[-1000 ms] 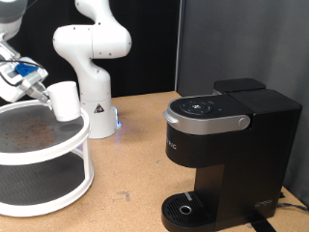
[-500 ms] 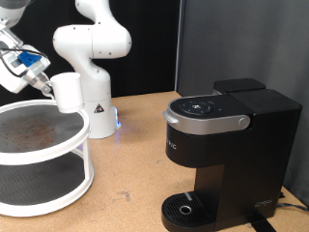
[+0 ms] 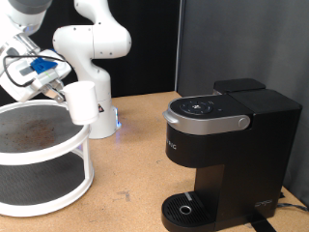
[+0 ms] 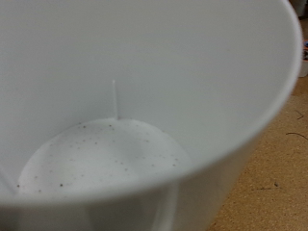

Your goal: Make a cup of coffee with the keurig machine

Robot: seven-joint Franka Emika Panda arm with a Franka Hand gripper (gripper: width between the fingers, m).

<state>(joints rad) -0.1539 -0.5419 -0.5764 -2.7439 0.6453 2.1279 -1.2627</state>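
Observation:
My gripper [image 3: 64, 95] is shut on the handle of the white cup [image 3: 82, 101] and holds it in the air above the right edge of the white two-tier stand [image 3: 58, 155], at the exterior view's left. In the wrist view the cup [image 4: 144, 115] fills the frame; its inside is empty, and my fingers do not show there. The black keurig machine [image 3: 227, 155] stands at the exterior view's right with its grey-silver lid handle [image 3: 205, 121] down and its round drip base [image 3: 183, 208] bare.
The white robot arm base [image 3: 92, 68] stands behind the cup, with a blue light at its foot. The stand's dark grey top shelf [image 3: 29, 130] has brown specks scattered on it. A wooden tabletop [image 3: 135, 145] lies between the stand and the machine.
My gripper has carried the cup to the exterior view's right and slightly down, from over the stand's shelf to its right edge.

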